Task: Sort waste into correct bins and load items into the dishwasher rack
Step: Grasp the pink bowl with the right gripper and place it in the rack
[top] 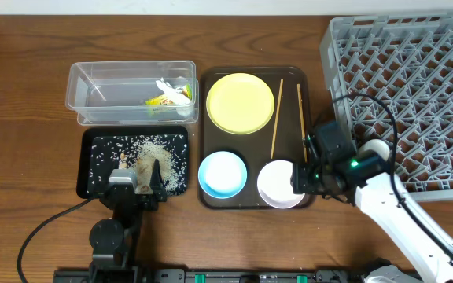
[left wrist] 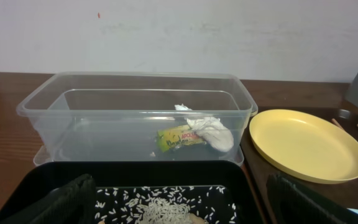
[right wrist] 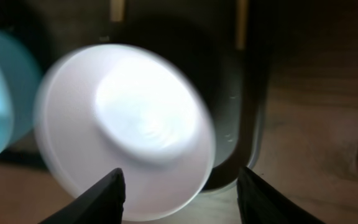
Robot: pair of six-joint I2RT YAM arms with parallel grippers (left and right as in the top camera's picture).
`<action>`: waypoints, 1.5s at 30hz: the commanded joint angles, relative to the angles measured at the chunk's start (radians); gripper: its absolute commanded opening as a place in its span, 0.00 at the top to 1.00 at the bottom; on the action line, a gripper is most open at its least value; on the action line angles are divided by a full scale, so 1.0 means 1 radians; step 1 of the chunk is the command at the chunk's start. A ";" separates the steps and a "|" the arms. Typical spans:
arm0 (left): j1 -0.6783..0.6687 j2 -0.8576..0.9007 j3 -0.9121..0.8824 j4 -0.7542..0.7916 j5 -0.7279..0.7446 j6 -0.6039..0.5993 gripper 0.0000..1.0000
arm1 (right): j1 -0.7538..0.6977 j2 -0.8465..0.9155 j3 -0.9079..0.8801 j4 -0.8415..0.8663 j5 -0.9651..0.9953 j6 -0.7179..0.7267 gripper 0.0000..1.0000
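The clear tub [top: 81, 86] holds the snack wrapper [top: 157, 101] and crumpled white paper [top: 175, 90]; both show in the left wrist view [left wrist: 176, 138] [left wrist: 213, 130]. The black tray [top: 89, 169] holds loose rice [top: 152, 149]. My left gripper [top: 140, 182] is open and empty well above that rice [left wrist: 160, 208]. The yellow plate [top: 240, 102], two chopsticks [top: 276, 118], blue bowl [top: 222, 173] and white bowl [top: 278, 182] lie on the brown serving tray. My right gripper [top: 299, 177] is closing at the white bowl's right edge; the bowl [right wrist: 129, 112] is blurred between its fingers [right wrist: 182, 199].
The grey dishwasher rack [top: 415, 79] fills the right side. A small white round shape [top: 376, 147] sits at its front left edge beside my right arm. The brown serving tray [top: 201, 118] lies between the bins and the rack.
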 commanded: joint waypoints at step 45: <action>0.004 -0.007 -0.028 -0.013 0.009 0.006 0.10 | -0.420 0.330 0.553 0.084 1.290 -0.117 0.99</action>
